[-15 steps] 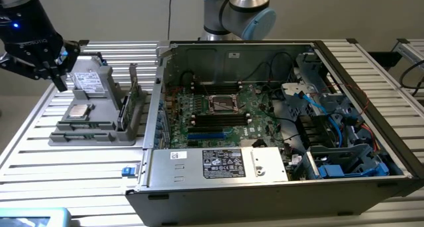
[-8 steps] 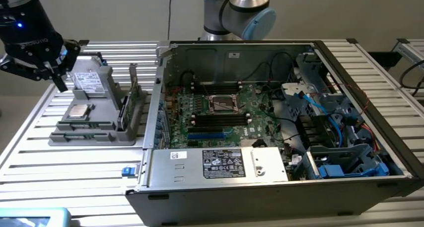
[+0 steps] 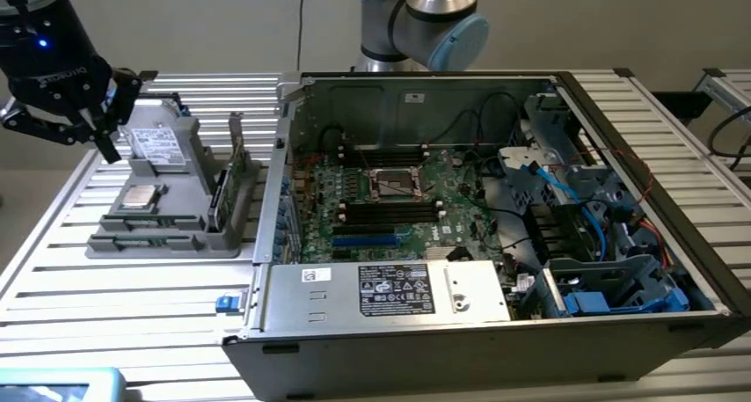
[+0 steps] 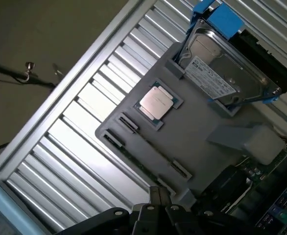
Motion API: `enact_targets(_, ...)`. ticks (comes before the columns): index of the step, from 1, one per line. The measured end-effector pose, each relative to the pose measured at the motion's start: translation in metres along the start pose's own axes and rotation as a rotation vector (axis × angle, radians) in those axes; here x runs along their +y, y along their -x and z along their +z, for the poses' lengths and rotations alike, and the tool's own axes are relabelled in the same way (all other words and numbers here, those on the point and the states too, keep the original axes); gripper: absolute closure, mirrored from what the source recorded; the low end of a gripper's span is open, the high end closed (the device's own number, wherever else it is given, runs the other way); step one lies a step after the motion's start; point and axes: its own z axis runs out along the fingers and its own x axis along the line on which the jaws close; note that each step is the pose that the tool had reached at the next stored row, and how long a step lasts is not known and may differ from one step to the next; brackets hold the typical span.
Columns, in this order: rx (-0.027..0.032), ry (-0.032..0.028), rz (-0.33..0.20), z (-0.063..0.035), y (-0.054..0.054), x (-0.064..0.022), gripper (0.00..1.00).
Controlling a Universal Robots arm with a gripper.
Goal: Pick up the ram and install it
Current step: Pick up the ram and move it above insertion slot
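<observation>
claw (image 3: pixel 69 136) apart from upright ram (image 3: pixel 241 178)

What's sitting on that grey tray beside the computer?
A silver drive, a square processor chip, and the ram standing on edge along one side. Whatever lies beneath the drive is covered.

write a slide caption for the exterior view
gripper, jaws shut, over the parts tray beside the open pc case

ram (image 3: pixel 242 178) | we log a thin, narrow green stick | standing upright on its long edge | seated in a slot of the grey tray (image 3: pixel 164 239), on the side nearest the exterior camera | untouched, not installed
</observation>
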Motion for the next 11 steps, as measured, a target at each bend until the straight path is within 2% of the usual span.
enact_targets(11, -0.0020, -0.0054, -0.201, 0.0006, 0.0000, 0.0000, 0.89)
